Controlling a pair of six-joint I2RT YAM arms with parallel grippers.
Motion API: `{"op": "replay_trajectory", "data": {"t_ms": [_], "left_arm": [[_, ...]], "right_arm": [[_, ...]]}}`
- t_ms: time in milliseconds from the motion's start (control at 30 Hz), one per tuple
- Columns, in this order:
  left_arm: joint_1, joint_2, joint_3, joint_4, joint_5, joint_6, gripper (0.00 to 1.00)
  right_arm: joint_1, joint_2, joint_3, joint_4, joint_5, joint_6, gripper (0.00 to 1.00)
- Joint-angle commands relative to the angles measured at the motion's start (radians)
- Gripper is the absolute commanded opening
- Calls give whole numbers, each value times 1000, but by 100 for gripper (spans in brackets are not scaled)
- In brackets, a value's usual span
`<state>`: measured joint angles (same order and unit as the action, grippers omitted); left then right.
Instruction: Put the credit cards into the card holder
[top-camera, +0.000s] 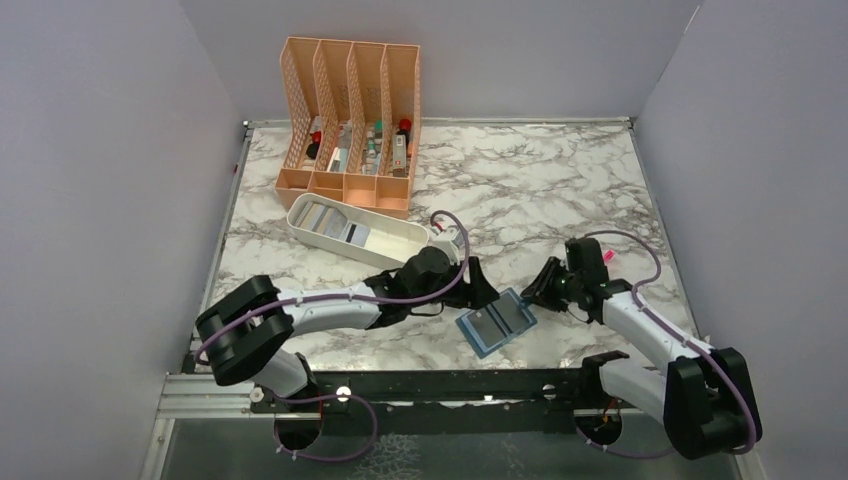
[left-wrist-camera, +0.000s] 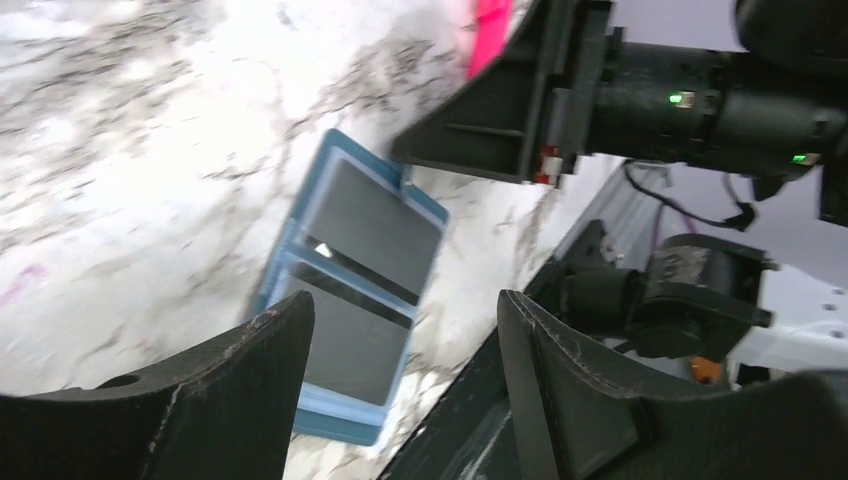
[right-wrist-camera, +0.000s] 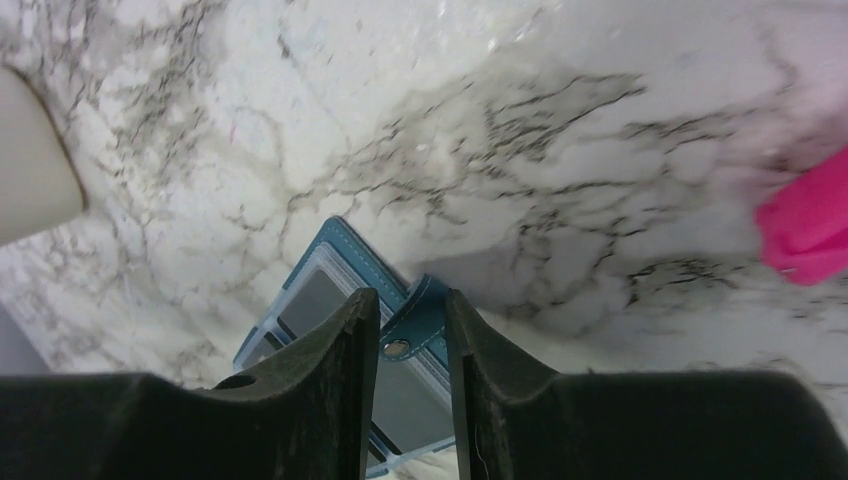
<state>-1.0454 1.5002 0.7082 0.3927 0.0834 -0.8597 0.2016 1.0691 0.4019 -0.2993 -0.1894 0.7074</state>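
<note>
**A:** Where is the card holder?

**B:** The card holder (top-camera: 497, 322) lies open on the marble table (top-camera: 560, 190), with its inner side up.

**A:** And the left gripper?

**B:** The left gripper (left-wrist-camera: 405, 300) is just to the left of the card holder. Its fingers are spread wide and nothing is between them.

**A:** What about the right gripper?

**B:** The right gripper (right-wrist-camera: 411, 300) is at the right edge of the card holder. Its fingers stand narrow, one on each side of the snap strap (right-wrist-camera: 425, 310). Whether they really press the strap, I cannot tell.

**A:** Where are the credit cards?

**B:** The credit cards (top-camera: 330, 220) lie flat inside the white tray (top-camera: 400, 243). It is well apart from the card holder, behind it and to its left. The peach organizer (top-camera: 350, 100) stands farther behind the card holder, in the same direction.
</note>
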Motion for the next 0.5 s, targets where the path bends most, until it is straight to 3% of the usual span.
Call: {"op": "replay_trajectory", "data": {"t_ms": [0,367,467], "left_arm": [[3,-110,-34,-253,-114,90,71],[-7,-390,-286,-352,-119,1,73],[-7,-418,-299,-420,-124,2,73]], "right_arm": [[65,-35,-50,-14,-120,62,38],[382,-36,48,-135,72,106,50],[458,-13,81,-178,135,97,58]]}}
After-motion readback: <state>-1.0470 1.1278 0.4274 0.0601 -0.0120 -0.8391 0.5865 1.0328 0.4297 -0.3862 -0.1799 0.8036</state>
